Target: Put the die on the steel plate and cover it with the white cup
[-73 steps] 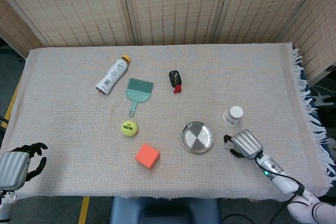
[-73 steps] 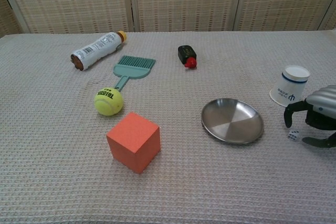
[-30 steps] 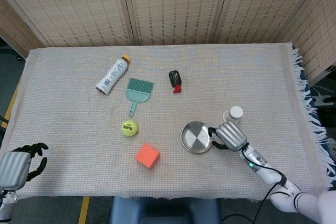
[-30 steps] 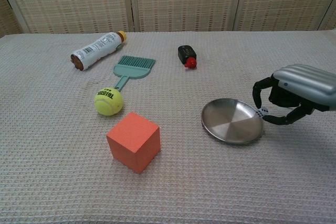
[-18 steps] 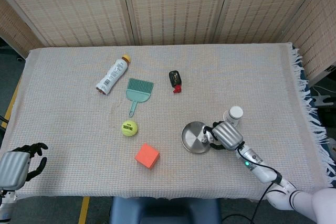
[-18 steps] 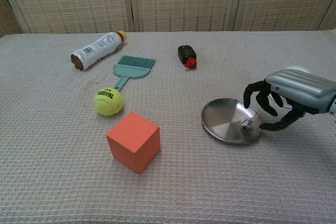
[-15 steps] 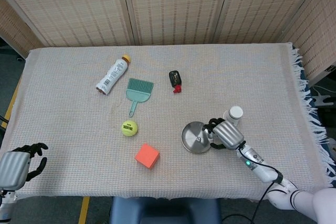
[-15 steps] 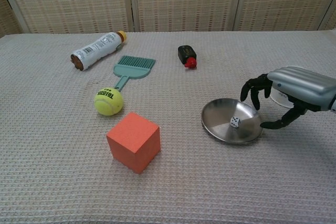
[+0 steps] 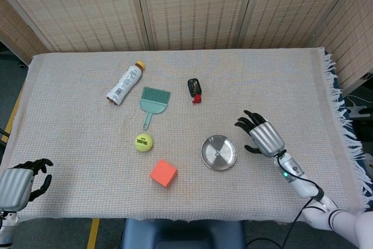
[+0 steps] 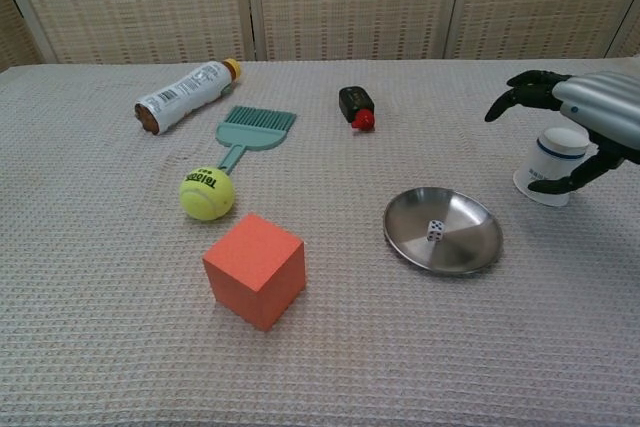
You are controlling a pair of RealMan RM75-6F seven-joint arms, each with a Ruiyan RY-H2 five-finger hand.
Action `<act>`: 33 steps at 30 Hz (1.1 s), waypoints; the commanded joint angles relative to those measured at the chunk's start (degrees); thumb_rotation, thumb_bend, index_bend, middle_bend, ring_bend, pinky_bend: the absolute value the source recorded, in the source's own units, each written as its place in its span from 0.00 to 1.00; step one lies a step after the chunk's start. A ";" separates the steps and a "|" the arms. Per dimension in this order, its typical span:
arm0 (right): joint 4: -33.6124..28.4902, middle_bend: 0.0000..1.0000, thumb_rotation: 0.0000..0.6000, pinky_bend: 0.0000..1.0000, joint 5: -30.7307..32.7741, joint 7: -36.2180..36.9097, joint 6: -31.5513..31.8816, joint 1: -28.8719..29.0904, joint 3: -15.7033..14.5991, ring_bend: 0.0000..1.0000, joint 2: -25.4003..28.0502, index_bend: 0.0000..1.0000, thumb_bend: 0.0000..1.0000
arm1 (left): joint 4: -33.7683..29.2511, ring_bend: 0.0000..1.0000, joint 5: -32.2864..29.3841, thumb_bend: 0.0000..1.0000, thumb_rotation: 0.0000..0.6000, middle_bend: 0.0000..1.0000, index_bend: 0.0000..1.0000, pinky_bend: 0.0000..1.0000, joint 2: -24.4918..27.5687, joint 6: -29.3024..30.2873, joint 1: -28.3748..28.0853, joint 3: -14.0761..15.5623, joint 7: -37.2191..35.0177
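Chest view: right hand (image 10: 585, 117) hangs spread, empty, over white cup (image 10: 552, 166); orange block (image 10: 254, 269) sits apart.

The tennis ball (image 10: 207, 194), lying just beside the handle end of the green brush (image 10: 252, 130), bears dark brand lettering across its yellow felt, too small to spell out with certainty; the lying bottle (image 10: 185, 95), up and to the left of the brush, carries a white label with blocks of small dark print and what looks like a barcode, none of it readable; the white cup (image 10: 553, 166), far to the right of the brush, shows a dark blue mark and a blue band, not a legible word; the die (image 10: 435, 231) shows dark pips on its white faces, their count unclear.
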 commanded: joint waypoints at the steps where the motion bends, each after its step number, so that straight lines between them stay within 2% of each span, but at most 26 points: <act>1: -2.50 0.09 1.00 0.05 3.28 -3.88 -2.92 -0.79 1.13 0.00 2.76 0.13 0.05 | 0.03 0.53 -0.01 0.40 1.00 0.53 0.42 0.64 -0.03 -0.03 -0.02 -0.01 0.08; 9: 0.86 0.08 1.00 0.05 6.06 0.95 -6.74 -0.30 2.12 0.00 1.80 0.13 0.05 | 0.05 0.53 -0.03 0.40 1.00 0.53 0.42 0.64 -0.26 -0.36 -0.15 0.08 0.91; 11: 3.13 0.08 1.00 0.07 5.61 3.26 -6.78 0.09 2.02 0.00 0.62 0.17 0.09 | 0.03 0.53 -0.02 0.40 1.00 0.53 0.42 0.64 -0.31 -0.42 -0.17 0.11 1.06; 15: 7.70 0.08 1.00 0.14 4.68 6.47 -6.17 0.39 1.58 0.01 -1.82 0.24 0.26 | 0.14 0.53 -0.13 0.40 1.00 0.53 0.42 0.64 -0.34 -0.53 -0.22 0.06 1.04; 18: 10.80 0.13 1.00 0.20 3.99 7.63 -5.57 0.39 1.06 0.06 -3.27 0.29 0.32 | 0.15 0.53 -0.15 0.40 1.00 0.53 0.42 0.64 -0.26 -0.44 -0.18 0.03 0.79; 22: 13.63 0.19 1.00 0.25 3.82 8.65 -5.74 0.18 0.55 0.11 -4.44 0.32 0.33 | 0.15 0.53 -0.10 0.40 1.00 0.53 0.42 0.64 -0.24 -0.31 -0.15 0.03 0.64; 33: 17.52 0.19 1.00 0.26 3.53 11.69 -5.35 -0.08 0.03 0.11 -6.17 0.31 0.33 | 0.14 0.53 -0.08 0.40 1.00 0.53 0.42 0.64 -0.31 -0.38 -0.18 0.07 0.96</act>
